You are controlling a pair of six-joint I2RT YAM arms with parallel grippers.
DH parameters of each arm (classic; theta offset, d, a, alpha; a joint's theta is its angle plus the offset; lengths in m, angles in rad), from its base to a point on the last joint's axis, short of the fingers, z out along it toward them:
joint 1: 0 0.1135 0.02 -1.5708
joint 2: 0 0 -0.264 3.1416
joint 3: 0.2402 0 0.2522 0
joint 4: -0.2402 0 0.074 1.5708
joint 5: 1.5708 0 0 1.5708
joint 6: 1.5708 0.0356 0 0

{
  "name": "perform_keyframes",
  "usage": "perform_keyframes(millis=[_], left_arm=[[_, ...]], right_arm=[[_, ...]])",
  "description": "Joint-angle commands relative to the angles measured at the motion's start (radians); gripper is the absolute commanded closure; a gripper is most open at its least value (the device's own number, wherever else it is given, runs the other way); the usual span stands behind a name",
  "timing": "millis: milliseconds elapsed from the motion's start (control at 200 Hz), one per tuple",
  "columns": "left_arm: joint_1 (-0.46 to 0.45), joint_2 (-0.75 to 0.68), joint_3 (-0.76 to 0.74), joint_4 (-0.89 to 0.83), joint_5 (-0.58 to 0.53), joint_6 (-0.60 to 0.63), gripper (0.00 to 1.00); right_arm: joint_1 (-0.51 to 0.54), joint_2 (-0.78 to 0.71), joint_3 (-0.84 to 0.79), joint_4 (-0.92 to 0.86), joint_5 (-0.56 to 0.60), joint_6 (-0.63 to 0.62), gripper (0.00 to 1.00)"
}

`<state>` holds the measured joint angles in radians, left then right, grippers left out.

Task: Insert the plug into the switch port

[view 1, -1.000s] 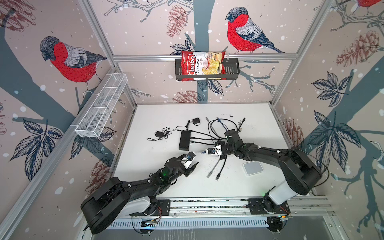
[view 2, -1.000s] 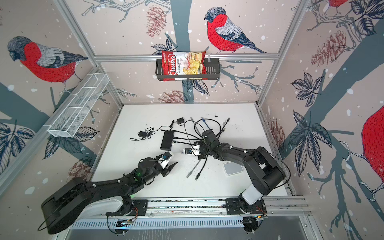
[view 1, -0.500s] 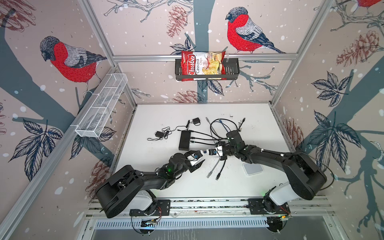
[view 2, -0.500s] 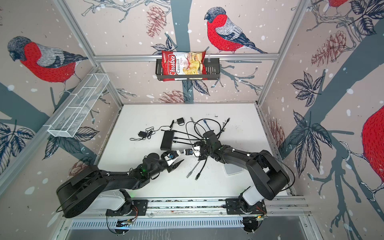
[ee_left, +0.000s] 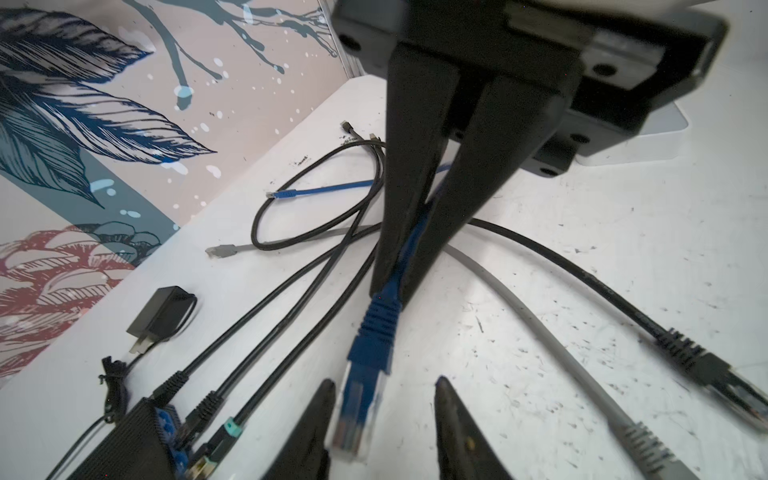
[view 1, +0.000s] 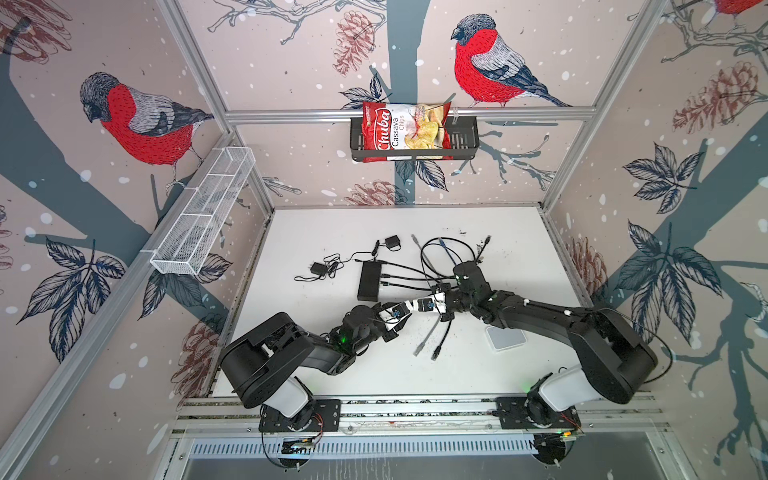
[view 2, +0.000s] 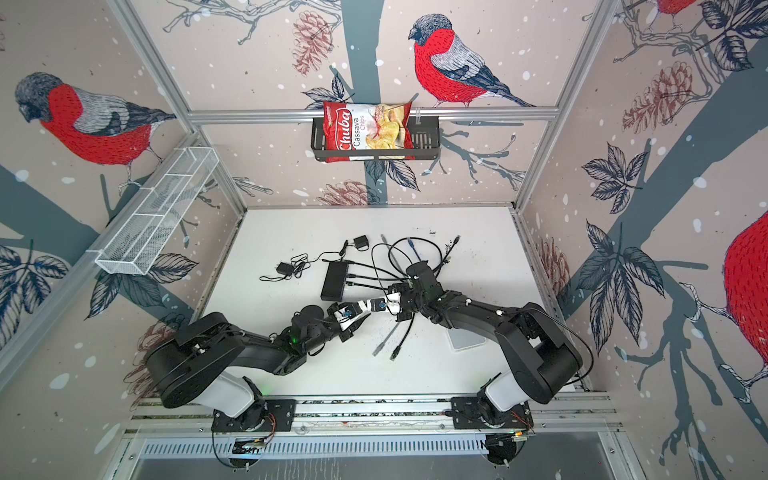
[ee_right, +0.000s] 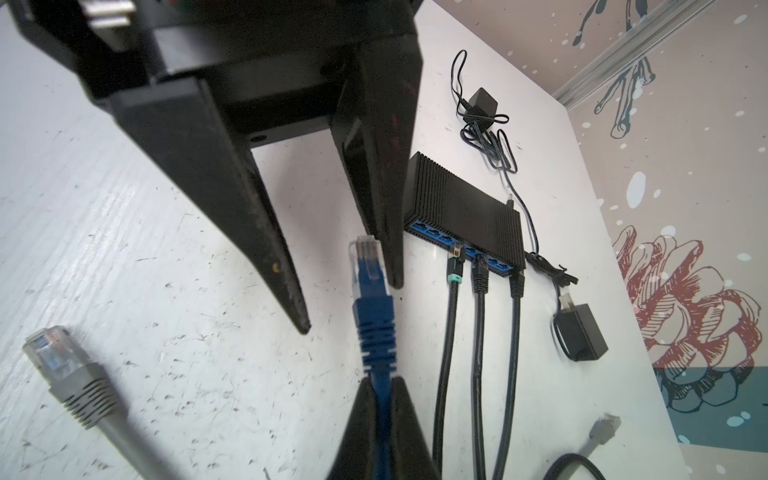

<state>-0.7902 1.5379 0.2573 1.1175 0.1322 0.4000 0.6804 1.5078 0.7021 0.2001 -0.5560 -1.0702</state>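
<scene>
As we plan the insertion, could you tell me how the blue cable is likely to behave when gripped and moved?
Probably floppy: the blue cable trails over the table behind the right pincer. Its end seems stiffer: boot and plug jut straight from that grip. The clear plug looks smooth, so it may twist between the left pincer's open tips.

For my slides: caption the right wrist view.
Right gripper, jaws shut on the blue cable, holds its plug between the left gripper's open jaws, near the switch.

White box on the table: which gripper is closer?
Right. The right gripper, shut on the blue cable, sits left of the white box; the left gripper lies farther left.
</scene>
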Motion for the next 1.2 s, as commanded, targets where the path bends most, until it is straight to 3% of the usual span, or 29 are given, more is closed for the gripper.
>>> perform_keyframes(millis=[0,405,585,1196], left_arm=[[0.0,0.002,-0.008,0.111,-0.028,0.032,0.64],[0.0,-0.01,0.002,0.034,0.007,0.068,0.87],[0.0,-0.013,0.003,0.036,0.002,0.079,0.88],[0.001,-0.015,-0.012,0.026,0.015,0.066,0.88]], right_arm=[[0.003,-0.004,0.007,-0.011,-0.009,0.005,0.97],[0.008,0.002,0.024,-0.035,-0.006,-0.004,0.96],[0.017,0.003,0.037,-0.067,-0.059,-0.027,0.83],[0.021,-0.039,0.025,-0.023,-0.057,-0.023,0.76]])
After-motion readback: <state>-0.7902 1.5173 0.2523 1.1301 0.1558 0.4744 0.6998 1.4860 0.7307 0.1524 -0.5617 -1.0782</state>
